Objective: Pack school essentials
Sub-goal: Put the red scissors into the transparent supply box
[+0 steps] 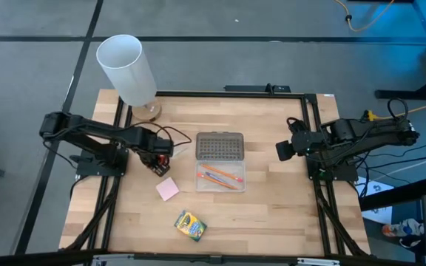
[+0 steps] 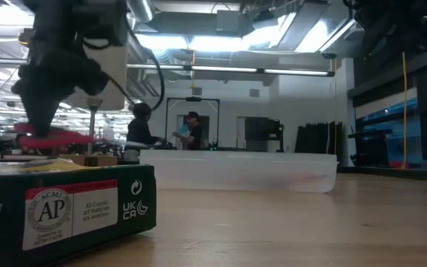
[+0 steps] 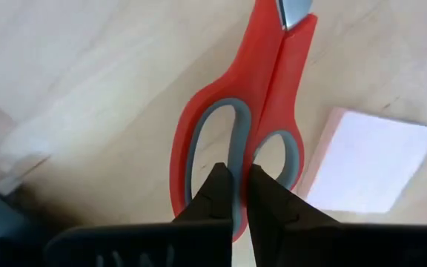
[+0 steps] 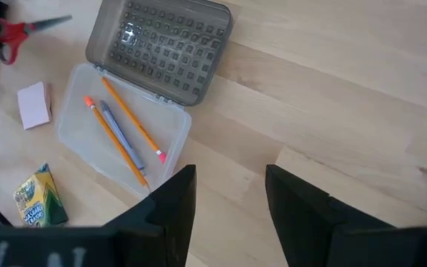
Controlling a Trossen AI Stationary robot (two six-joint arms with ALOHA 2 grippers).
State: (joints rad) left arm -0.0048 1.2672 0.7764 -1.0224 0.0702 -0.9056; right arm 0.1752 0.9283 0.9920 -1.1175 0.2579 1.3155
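**A:** Low view first: what sits closest to the lens?

**B:** The crayon box [image 2: 58,208], lying flat on the table [image 2: 310,222] at the near edge. Beyond it the left gripper [image 2: 47,126] hangs over the red handles of the scissors [image 2: 50,139], and farther back lies the clear case [image 2: 243,170]. People stand in the room behind, well away from the table.

**A:** How does the left gripper have the scissors?

**B:** Its wrist camera shows the two fingers closed on the bridge between the two handle loops of the scissors [image 3: 236,141], blades pointing away. Pinching that narrow middle, I judge, keeps the blades together and the tool balanced for carrying. In the low view the handles seem slightly off the wood, though I cannot be sure.

**A:** And the rest of the essentials?

**B:** From overhead, the sticky-note pad [image 1: 167,189] lies just beside the left gripper [image 1: 157,164], loose on the table, like the crayon box [image 1: 189,225]. The case [image 1: 220,171] is at the centre, its dotted lid [image 1: 220,146] folded back flat, so the tray is open from above. Two orange pencils [image 4: 117,126] and the pen [image 4: 121,137] already lie inside, lengthwise.

**A:** The right arm?

**B:** The right gripper [image 1: 285,149] waits beside the case, fingers apart, holding nothing.
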